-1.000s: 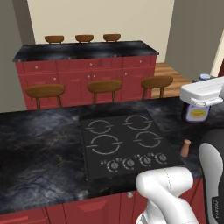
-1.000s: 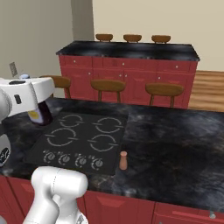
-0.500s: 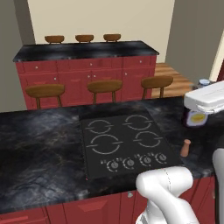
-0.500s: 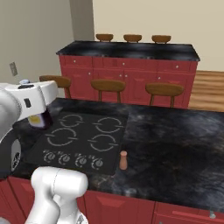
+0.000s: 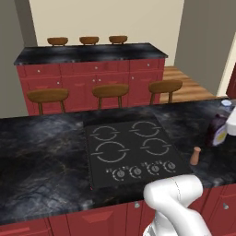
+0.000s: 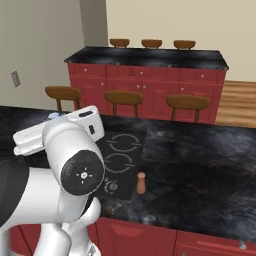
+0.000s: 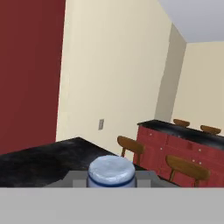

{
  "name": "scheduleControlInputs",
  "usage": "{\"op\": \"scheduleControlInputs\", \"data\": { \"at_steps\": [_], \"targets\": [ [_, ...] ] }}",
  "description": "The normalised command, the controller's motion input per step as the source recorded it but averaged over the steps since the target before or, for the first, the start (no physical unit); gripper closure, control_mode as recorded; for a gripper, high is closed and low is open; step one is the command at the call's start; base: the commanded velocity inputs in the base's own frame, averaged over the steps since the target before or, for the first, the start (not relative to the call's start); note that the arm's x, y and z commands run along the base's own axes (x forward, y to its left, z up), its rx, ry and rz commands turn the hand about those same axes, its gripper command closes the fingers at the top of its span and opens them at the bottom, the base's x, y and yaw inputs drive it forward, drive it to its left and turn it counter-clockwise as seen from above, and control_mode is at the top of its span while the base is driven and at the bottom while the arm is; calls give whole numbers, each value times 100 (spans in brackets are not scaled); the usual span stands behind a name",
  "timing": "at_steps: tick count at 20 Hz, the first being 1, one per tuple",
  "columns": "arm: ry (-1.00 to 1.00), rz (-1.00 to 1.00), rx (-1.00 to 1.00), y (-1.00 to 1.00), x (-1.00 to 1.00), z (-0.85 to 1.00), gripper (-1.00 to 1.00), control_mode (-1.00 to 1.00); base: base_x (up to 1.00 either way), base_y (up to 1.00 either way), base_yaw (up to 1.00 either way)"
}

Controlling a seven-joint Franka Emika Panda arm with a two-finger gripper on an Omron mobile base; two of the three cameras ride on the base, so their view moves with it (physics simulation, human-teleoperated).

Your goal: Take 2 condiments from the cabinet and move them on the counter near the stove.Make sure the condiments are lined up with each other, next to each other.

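1. Purple bottle: seen in the left base view at the far right edge, at about 3 o'clock from the stove, above the counter. It looks upright, long axis vertical. Whether its base touches the stone I cannot tell.
2. In the hand view the bottle's pale bluish cap sits at 6 o'clock, right at the gripper, so the bottle is upright across the hand's line of sight, cap up.
3. Gripper state: judged to be carrying the bottle, since the cap sits centred at the hand. The fingertips themselves are not distinguishable, so how far apart they stand I cannot tell.
4. Terracotta shaker: stands upright on the counter, just beside the stove's right edge, near its front corner. In the right base view the same shaker stands just off the cooktop's knob row.
5. Key relation for the coming move: in the left base view the bottle is at about 1 o'clock from the shaker, near but apart. Judgement: the bottle should come down close beside the shaker, in line with it.
6. Labels and writing: a pale yellowish label patch shows on the bottle, with no legible text. No brand is readable anywhere.
7. Beyond: the bar with wooden stools at 12 o'clock.
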Motion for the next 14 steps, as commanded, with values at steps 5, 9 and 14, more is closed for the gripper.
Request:
{"op": "scheduleControlInputs", "data": {
  "at_steps": [5,9,14],
  "targets": [
    [5,1,-3,-24,0,-32,100,-100,0,0,0],
    [4,0,0,-11,4,-39,100,-100,0,0,0],
    [1,0,0,-46,12,-59,100,-100,0,0,0]
  ]
}}
